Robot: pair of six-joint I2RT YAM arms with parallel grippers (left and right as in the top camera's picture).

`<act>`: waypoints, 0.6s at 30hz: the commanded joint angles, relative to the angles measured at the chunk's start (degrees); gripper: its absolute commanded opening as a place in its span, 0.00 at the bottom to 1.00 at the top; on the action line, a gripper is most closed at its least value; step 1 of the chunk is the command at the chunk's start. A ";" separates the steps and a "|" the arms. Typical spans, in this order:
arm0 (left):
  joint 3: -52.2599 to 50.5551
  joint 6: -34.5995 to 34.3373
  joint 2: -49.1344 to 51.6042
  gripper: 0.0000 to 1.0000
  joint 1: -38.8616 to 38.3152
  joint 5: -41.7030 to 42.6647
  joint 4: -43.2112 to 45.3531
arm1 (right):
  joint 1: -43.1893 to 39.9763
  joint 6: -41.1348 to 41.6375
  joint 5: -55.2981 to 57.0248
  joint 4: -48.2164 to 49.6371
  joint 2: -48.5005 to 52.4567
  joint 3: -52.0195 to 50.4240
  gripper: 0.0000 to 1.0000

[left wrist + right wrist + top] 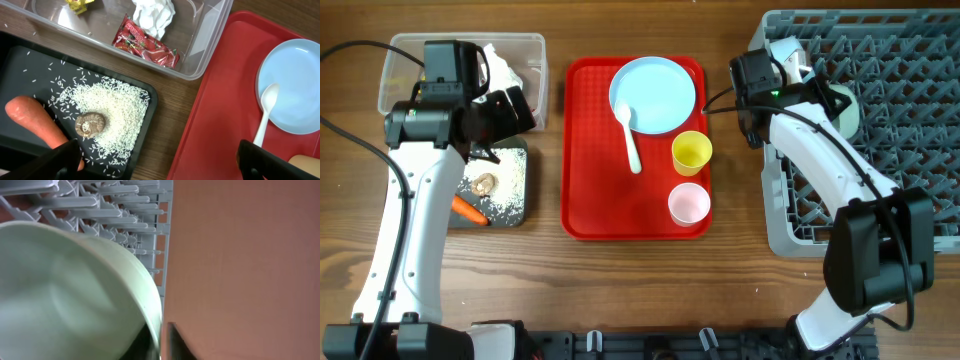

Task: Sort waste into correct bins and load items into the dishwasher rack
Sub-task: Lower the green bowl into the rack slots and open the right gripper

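Observation:
My left gripper (160, 165) is open and empty, above the far edge of the black tray (30, 70); overhead it shows by the bins (510, 110). The black tray holds white rice (112, 107), a brown lump (90, 124) and a carrot (35, 122). The clear tub (200, 45) holds tissue (154, 12) and a red wrapper (145, 42). My right gripper (162, 340) is shut on the rim of a pale green bowl (75, 280) over the grey rack's (900, 60) left edge. A pale blue cup stands in the rack.
The red serving tray (590, 180) in the middle carries the pale blue plate (655, 90), the white spoon (630, 135), the yellow cup (691, 152) and the pink cup (688, 204). A yellow wrapper (80, 4) lies in the tub's far corner.

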 commanded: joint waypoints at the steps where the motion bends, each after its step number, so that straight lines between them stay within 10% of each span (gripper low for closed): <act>1: -0.20 -0.92 0.15 1.00 0.35 0.26 -0.02 | 1.90 0.15 0.42 -0.11 1.16 -0.55 0.34; 18: -0.20 -0.92 0.15 1.00 0.35 0.26 -0.02 | 9.53 0.26 0.24 -2.43 0.83 -0.52 0.48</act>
